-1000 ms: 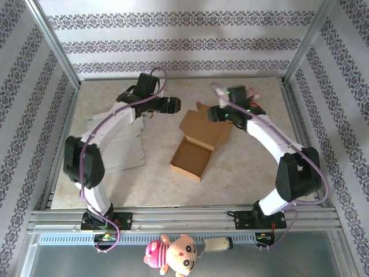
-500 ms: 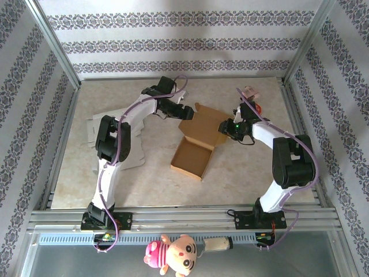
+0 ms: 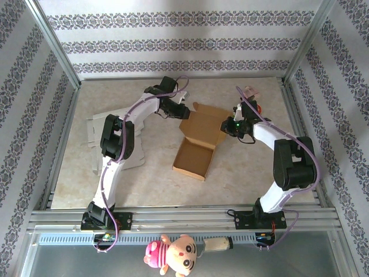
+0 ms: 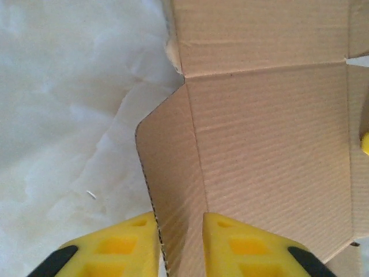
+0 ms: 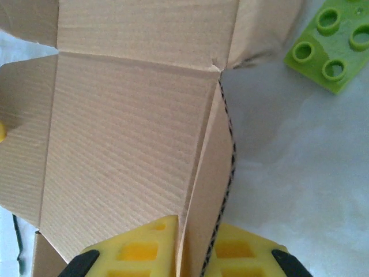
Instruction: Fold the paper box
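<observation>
Your left tool [image 4: 179,245] is down on the paper box [image 3: 196,144]. Its two yellow fingers [image 4: 236,245] are drawn in on either side of a raised side flap [image 4: 173,173], one pad outside it and one inside, with the corrugated edge running up between them. Across from it, your right tool [image 5: 193,254] has the opposite side flap [image 5: 213,173] in a tighter pinch, the pads sitting close against both faces of the board. Both tools are nearly closed, the right gripping its flap of the box, the left still closing around its own.

The box lies between the two tools on the pale marbled desk [image 3: 144,179]. It is plain brown corrugated card, unprinted, opened out and only partly folded. Ahead of each tool's fingers spreads a wide flat panel ribbed with fine flutes, with a sharp crease across its far end where another panel begins. From above, the end of the box nearer the arm bases forms a shallow tray [image 3: 192,158] with low walls, and the panel between your tools stretches away from it.

Beyond the right tool's fingers and off to their right, a green studded brick [image 5: 331,40] rests on the desk, close by the box's corner. Out to the left of the left tool, white flattened sheets [image 3: 95,124] lie under that arm.
</observation>
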